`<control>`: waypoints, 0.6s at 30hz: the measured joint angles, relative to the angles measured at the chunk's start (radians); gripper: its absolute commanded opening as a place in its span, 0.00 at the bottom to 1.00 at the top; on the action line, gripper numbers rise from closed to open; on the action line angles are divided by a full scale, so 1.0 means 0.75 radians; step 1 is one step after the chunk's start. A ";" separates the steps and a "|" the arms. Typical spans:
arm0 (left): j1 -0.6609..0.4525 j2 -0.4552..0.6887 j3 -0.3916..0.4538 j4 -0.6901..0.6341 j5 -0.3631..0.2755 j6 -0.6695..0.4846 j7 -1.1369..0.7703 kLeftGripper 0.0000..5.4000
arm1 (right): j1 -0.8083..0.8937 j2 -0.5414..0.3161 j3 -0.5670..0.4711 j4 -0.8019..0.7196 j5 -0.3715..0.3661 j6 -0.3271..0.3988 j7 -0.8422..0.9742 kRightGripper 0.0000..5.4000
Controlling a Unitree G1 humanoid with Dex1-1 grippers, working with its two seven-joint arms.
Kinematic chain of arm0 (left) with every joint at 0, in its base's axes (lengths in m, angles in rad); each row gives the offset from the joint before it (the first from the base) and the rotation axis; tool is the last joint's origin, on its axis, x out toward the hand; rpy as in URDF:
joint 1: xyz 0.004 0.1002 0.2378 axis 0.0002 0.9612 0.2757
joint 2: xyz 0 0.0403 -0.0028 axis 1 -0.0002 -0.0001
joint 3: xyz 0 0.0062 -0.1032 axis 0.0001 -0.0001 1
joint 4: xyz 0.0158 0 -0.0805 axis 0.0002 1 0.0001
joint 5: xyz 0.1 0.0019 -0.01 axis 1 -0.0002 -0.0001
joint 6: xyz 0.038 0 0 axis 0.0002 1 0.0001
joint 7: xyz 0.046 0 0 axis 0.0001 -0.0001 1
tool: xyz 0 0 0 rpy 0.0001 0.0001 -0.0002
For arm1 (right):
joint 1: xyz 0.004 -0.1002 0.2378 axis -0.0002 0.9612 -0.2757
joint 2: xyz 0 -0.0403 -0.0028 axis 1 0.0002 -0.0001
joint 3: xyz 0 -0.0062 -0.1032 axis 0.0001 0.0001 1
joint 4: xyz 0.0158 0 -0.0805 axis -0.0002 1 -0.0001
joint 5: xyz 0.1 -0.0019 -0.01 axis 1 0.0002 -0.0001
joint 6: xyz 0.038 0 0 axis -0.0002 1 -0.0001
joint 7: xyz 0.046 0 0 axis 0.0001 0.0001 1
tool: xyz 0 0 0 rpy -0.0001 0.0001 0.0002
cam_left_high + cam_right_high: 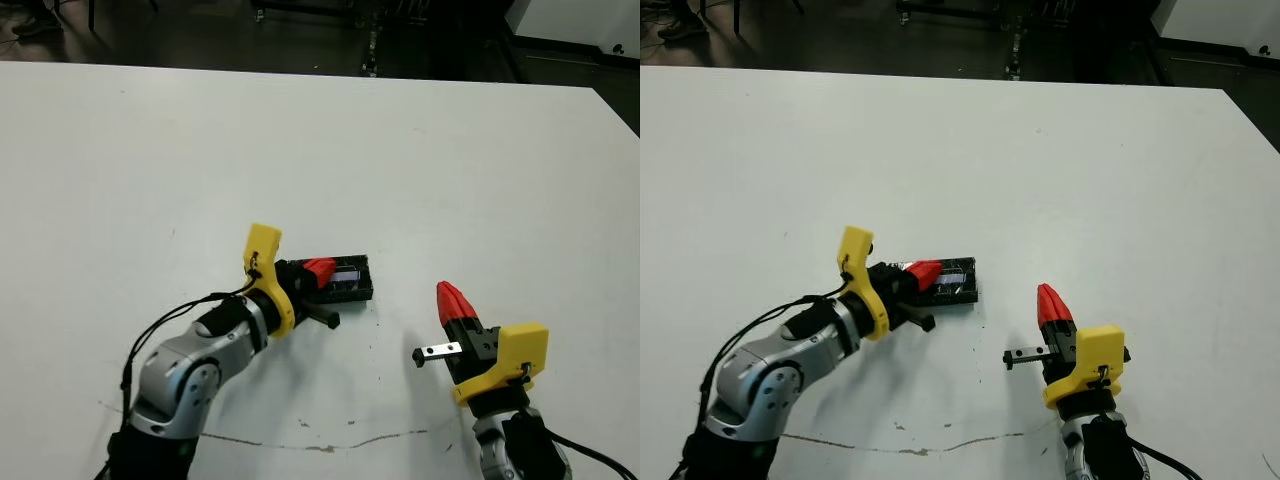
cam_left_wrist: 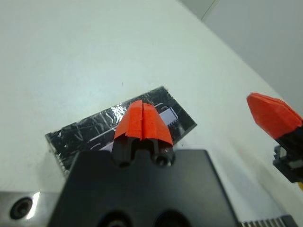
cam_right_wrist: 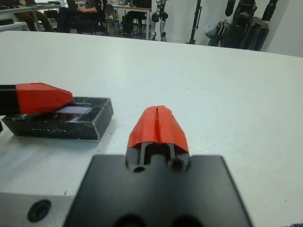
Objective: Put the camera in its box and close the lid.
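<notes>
A glossy black lid with silvery patches lies flat on the white table, a little left of centre near the front. It covers the box, which is hidden beneath it. The camera is out of view. My left gripper is shut, and its red tips lie over the lid's left part, low above its top. I cannot tell whether they touch it. My right gripper is shut on nothing and stands apart to the right of the lid, pointing away from me.
A thin dark scuff line runs across the table near its front edge. Beyond the far edge, a person sits among chairs and dark equipment stands. The table's right edge slants at the far right.
</notes>
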 measured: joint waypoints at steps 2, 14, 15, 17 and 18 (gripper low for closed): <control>0.001 -0.005 -0.021 0.029 0.036 -0.030 0.006 0.00 | 0.001 0.000 0.000 0.000 0.006 0.000 0.001 0.00; -0.053 -0.046 -0.095 0.184 0.175 -0.130 0.002 0.00 | 0.007 0.001 0.001 0.000 0.017 0.000 0.004 0.00; -0.053 -0.047 -0.097 0.189 0.180 -0.134 -0.005 0.00 | 0.008 0.000 0.002 0.000 0.016 0.000 0.004 0.00; -0.053 -0.048 -0.097 0.194 0.183 -0.141 -0.016 0.00 | 0.010 0.000 0.003 0.000 0.016 0.000 0.004 0.00; -0.052 -0.048 -0.097 0.194 0.184 -0.141 -0.018 0.00 | 0.011 0.000 0.003 0.000 0.015 0.000 0.004 0.00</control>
